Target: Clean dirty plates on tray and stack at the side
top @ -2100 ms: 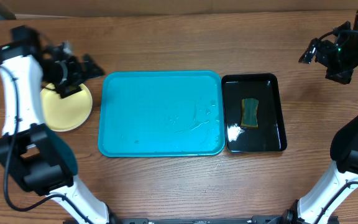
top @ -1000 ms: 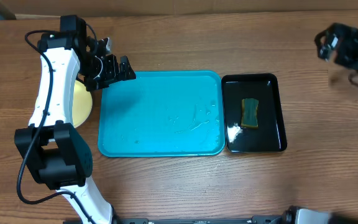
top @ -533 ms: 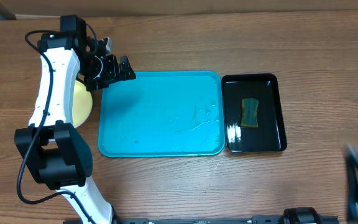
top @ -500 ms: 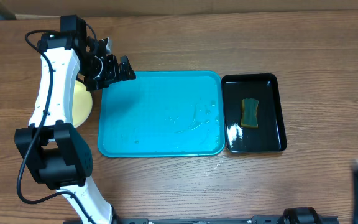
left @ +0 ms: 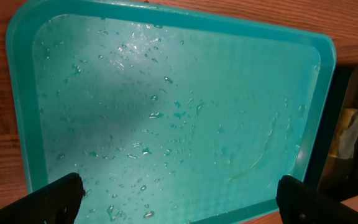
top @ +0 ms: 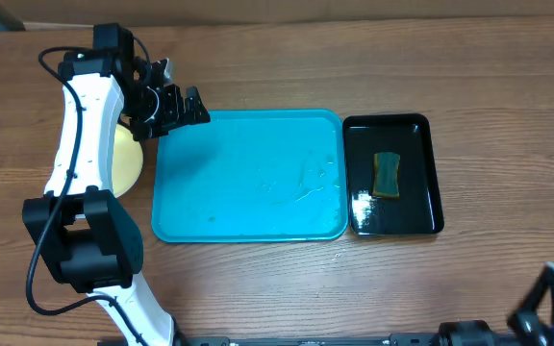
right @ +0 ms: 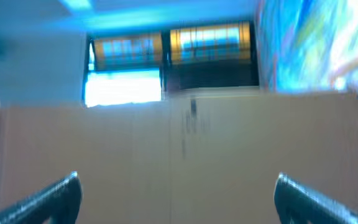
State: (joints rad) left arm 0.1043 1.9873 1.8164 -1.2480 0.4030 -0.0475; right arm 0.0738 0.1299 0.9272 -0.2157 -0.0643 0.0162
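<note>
The turquoise tray (top: 248,207) lies mid-table, wet with droplets and holding nothing; the left wrist view shows its beaded floor (left: 166,106). A pale yellow-green plate (top: 129,160) rests on the table left of the tray, mostly hidden by my left arm. My left gripper (top: 183,117) hovers open over the tray's far left corner, its fingertips (left: 61,198) wide apart with nothing between them. Only a dark part of my right arm (top: 546,306) shows at the bottom right edge. My right gripper (right: 179,202) is open and faces a blurred cardboard wall.
A glossy black tray (top: 421,211) lies right of the turquoise one, with a green-and-yellow sponge (top: 387,174) and some water in it. Its edge (left: 328,149) and the sponge (left: 348,132) also show in the left wrist view. A cardboard wall runs along the table's far edge.
My left gripper went from above the yellow-green plate to the tray's far left corner, then stayed still. My right arm swung from the far right down to the bottom right edge.
</note>
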